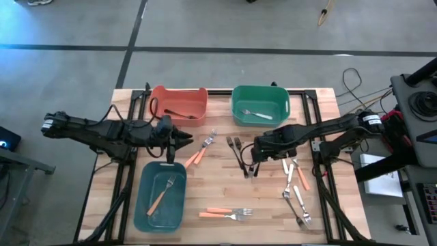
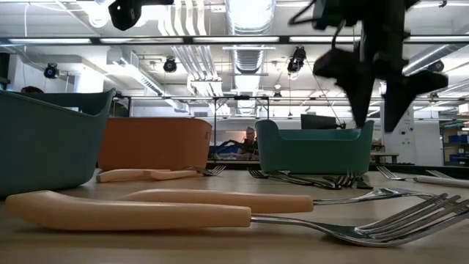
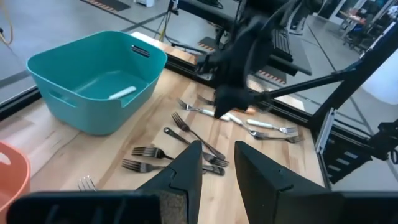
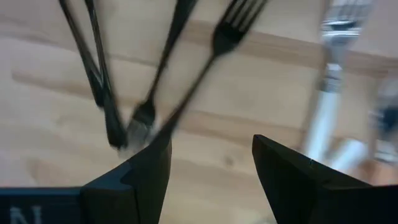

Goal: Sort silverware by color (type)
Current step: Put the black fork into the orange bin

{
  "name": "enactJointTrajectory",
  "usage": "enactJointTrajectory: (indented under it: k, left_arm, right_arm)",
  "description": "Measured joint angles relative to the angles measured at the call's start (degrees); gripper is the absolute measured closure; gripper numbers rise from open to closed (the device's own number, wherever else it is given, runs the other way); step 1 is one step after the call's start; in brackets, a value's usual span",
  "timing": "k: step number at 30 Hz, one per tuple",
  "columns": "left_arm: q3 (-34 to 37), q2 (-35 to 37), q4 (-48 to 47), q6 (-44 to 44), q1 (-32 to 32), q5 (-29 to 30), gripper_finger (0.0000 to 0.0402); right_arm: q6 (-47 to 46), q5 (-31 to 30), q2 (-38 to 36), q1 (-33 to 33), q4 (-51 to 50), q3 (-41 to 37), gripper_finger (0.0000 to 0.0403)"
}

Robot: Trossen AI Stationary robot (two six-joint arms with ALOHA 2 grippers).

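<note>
Black forks (image 1: 240, 156) beneath right end effector (image 1: 255, 166)

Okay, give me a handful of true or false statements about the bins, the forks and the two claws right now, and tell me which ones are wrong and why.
1. The green bin holds a white-handled fork. True.
2. The red bin is empty. False: a black fork lies in it.
3. The right claw is open above the black forks. True.
4. The blue bin holds a black fork. False: it holds an orange-handled fork.
5. The left claw grips a fork. False: nothing is between its fingers.
</note>
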State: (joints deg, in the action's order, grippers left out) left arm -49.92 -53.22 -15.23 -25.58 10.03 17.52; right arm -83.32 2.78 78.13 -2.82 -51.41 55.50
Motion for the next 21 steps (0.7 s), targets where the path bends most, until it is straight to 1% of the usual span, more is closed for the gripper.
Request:
enactJointTrajectory:
  k: [3,7,10,14,17,21]
  left_arm:
    - [-0.26,0.02,-0.06,1.21,0.02,0.00,0.0325]
    - [-0.83,0.14,-0.16,3.04,0.01,0.05,0.0325]
    - [-0.95,0.16,-0.15,3.89,0.02,0.34,0.0325]
    - [-0.98,0.16,-0.17,4.35,0.02,2.77,0.0325]
    - [-1.00,0.16,-0.19,4.52,0.00,4.53,0.0325]
    - [-1.02,0.05,-0.17,4.52,0.00,4.63,0.0325]
  right_arm:
    - [-3.09,-0.87,-0.01,1.23,8.08,-5.40,0.0188]
    - [-6.13,-3.03,-0.02,1.47,13.47,-9.21,0.0188]
    - [-5.67,-3.79,0.29,1.46,13.82,-9.66,0.0188]
    - [-3.78,-4.38,2.00,1.47,14.42,-9.66,0.0188]
    - [-2.57,-4.36,4.31,1.47,14.49,-9.18,0.0188]
    - [-0.79,-4.38,8.31,1.34,14.50,-6.62,0.0188]
